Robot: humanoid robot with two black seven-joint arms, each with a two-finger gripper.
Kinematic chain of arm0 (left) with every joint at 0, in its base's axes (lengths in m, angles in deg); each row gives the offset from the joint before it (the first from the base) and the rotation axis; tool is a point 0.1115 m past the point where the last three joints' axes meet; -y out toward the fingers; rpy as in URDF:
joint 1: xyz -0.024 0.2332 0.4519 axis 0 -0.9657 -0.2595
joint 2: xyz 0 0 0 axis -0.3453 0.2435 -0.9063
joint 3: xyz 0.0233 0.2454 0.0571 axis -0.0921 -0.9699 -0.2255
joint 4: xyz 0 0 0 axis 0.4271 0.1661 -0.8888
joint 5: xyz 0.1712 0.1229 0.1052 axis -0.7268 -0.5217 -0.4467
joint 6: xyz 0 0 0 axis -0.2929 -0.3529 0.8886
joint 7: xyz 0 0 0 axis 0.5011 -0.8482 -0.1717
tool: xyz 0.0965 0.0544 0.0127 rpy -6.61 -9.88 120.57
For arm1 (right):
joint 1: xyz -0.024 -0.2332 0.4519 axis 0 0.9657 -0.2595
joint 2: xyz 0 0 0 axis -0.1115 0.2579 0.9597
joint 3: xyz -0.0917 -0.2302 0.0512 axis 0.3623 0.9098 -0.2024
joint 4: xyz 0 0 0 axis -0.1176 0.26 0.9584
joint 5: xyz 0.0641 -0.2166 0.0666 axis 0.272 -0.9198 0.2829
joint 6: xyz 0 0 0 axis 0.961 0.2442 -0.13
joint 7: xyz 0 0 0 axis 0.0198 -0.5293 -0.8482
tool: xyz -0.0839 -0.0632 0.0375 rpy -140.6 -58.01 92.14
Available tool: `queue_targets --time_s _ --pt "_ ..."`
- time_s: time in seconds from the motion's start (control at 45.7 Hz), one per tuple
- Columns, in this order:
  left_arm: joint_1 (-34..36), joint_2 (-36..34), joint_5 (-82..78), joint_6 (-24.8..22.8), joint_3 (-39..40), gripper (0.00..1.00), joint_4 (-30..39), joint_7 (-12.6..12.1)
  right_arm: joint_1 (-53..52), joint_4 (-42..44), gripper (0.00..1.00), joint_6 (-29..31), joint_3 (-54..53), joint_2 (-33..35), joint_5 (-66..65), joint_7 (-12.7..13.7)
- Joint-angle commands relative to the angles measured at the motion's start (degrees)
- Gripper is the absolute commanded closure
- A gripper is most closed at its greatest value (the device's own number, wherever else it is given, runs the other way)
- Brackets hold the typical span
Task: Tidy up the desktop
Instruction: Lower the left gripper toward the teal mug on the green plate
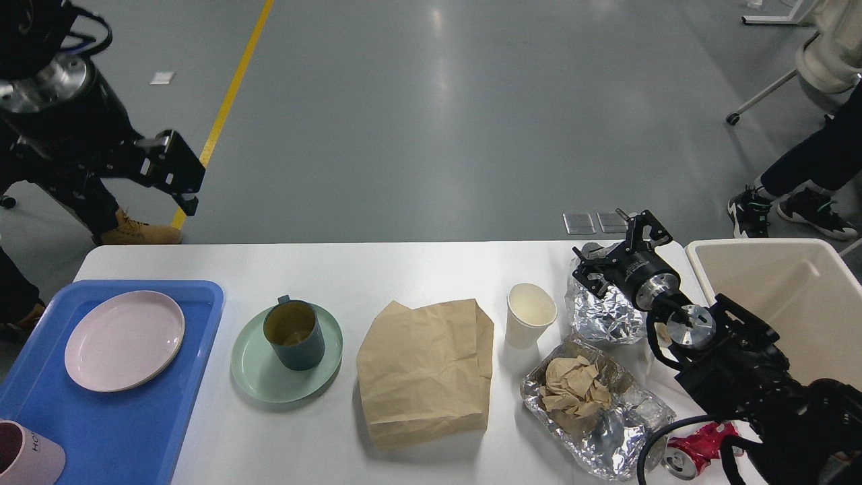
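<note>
The white desktop holds a brown paper bag, a white paper cup, a crumpled foil ball and a foil tray with crumpled paper. A teal mug stands on a green plate. My right gripper is open at the far top of the foil ball, fingers spread. My left gripper hangs high beyond the table's far left corner; its fingers read as one dark block.
A blue tray at the left holds a pink plate and a pink cup. A beige bin stands at the right edge. A crushed red can lies by my right arm. People stand beyond both far corners.
</note>
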Motion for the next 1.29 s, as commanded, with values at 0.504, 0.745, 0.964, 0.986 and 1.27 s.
queue_targets --time_s 0.504,0.745,0.964,0.986,1.27 --pt "-24.86 -3.47 10.74 7.43 -2.65 0.08 -2.98 -0.28 0.0 0.0 0.0 0.0 0.0 0.01 -0.01 0.0" --pt "-29.52 -3.3 11.19 15.26 -1.51 0.07 -6.76 -4.75 0.0 0.0 0.0 0.0 0.0 0.01 -0.01 0.0" --pt "-31.19 -3.21 11.27 25.63 3.68 0.07 -7.02 -12.66 0.0 0.0 0.0 0.0 0.0 0.01 -0.01 0.0" --pt "-31.72 -3.12 11.27 26.07 4.29 0.07 -7.11 -13.63 0.0 0.0 0.0 -0.08 0.0 0.01 -0.01 0.0" --pt "-36.29 -2.42 11.1 27.04 14.92 0.05 -8.78 -23.74 0.0 0.0 0.0 0.0 0.0 0.01 -0.01 0.0"
